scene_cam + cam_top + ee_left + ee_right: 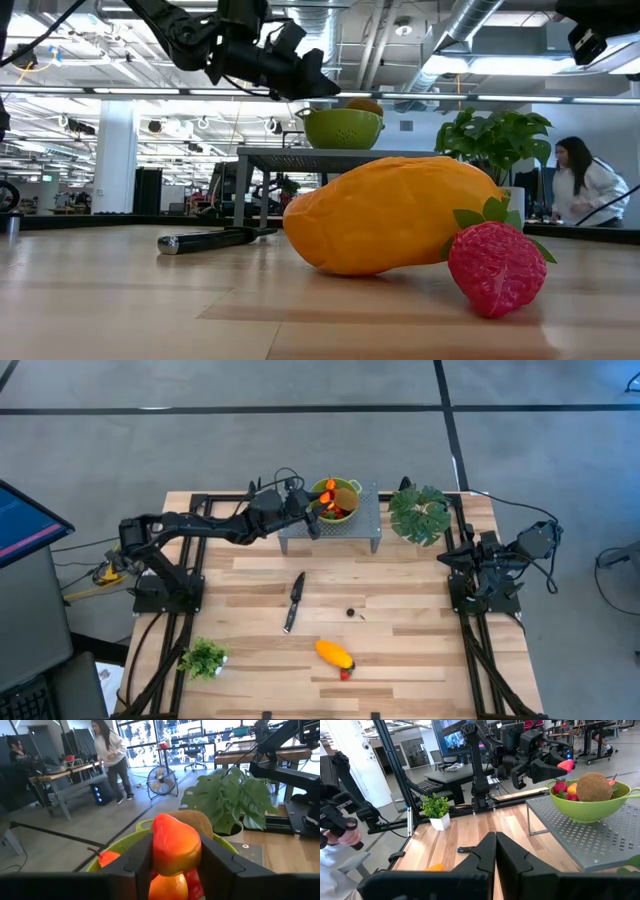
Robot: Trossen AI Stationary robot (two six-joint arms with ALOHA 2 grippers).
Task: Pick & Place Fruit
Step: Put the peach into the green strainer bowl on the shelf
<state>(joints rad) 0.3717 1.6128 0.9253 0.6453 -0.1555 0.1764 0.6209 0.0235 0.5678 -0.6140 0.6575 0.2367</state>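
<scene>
Left wrist view shows left tool [176,865] gripping red fruit [175,844]

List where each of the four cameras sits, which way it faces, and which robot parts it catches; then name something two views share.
High: overhead, straight down; both arms, left claw at green bowl.
Low: table height, level past the yellow-orange fruit and strawberry; left arm overhead.
Left wrist: over the bowl, own fingers gripping a red-orange fruit.
Right wrist: across the table; own shut claw, left arm beyond.
Shared: bowl in all four.
</scene>
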